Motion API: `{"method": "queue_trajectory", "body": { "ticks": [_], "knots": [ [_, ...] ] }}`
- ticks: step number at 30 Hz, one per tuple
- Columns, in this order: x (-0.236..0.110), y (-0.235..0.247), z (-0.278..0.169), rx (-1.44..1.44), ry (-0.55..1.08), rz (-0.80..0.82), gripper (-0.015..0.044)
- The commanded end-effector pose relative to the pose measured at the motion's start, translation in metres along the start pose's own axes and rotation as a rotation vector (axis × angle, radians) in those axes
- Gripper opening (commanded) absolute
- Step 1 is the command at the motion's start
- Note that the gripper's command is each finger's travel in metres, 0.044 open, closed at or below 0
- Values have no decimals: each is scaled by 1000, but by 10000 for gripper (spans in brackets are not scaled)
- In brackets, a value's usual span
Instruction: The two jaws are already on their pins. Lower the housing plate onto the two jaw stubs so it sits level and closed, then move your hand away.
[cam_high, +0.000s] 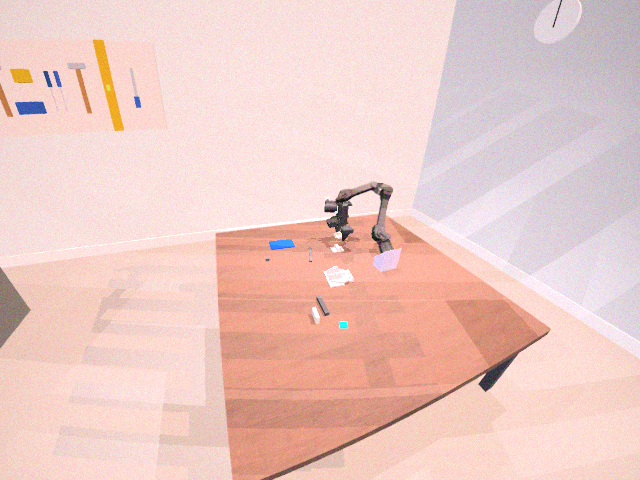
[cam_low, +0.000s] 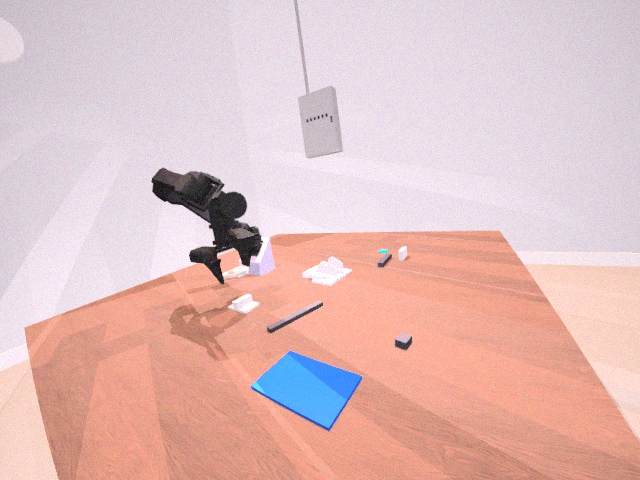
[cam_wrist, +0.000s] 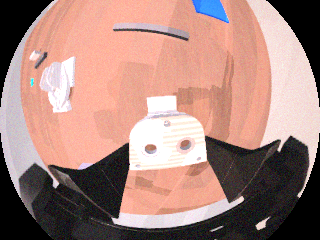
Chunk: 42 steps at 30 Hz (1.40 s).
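My gripper (cam_high: 341, 235) (cam_low: 235, 273) (cam_wrist: 168, 150) is shut on the housing plate, a white rounded plate with two large holes. The housing plate (cam_low: 237, 270) (cam_wrist: 167, 131) is held roughly flat between the fingers, above the table and above a small white stand (cam_high: 337, 248) (cam_low: 244, 303) (cam_wrist: 161, 104). The plate hides part of the stand in the wrist view. The white jaw assembly (cam_high: 337, 276) (cam_low: 326, 272) (cam_wrist: 58, 85) lies on the table away from the gripper, at the left in the wrist view. Its pins and stubs are too small to tell apart.
A pale lilac block (cam_high: 386, 259) (cam_low: 262, 259) stands near the arm's base. A dark bar (cam_high: 310, 254) (cam_low: 294, 317) (cam_wrist: 151, 30), blue plate (cam_high: 281, 244) (cam_low: 310, 387) and dark cube (cam_high: 267, 259) (cam_low: 403, 341) lie around. Beyond the assembly are another dark bar (cam_high: 322, 305) and a white block (cam_high: 315, 315).
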<state>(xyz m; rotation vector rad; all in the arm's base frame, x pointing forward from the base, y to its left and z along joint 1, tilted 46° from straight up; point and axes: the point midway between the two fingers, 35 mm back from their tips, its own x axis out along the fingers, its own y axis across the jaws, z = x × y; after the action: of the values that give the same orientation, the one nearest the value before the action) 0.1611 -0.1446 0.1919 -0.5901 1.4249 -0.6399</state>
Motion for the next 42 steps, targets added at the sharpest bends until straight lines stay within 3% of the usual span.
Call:
{"method": "queue_trajectory", "body": {
  "ticks": [1, 42],
  "knots": [
    [-2, 0, 1, 5, -1, -3, 351],
    [1, 112, 71, 44, 1, 72, 351]
  ]
}}
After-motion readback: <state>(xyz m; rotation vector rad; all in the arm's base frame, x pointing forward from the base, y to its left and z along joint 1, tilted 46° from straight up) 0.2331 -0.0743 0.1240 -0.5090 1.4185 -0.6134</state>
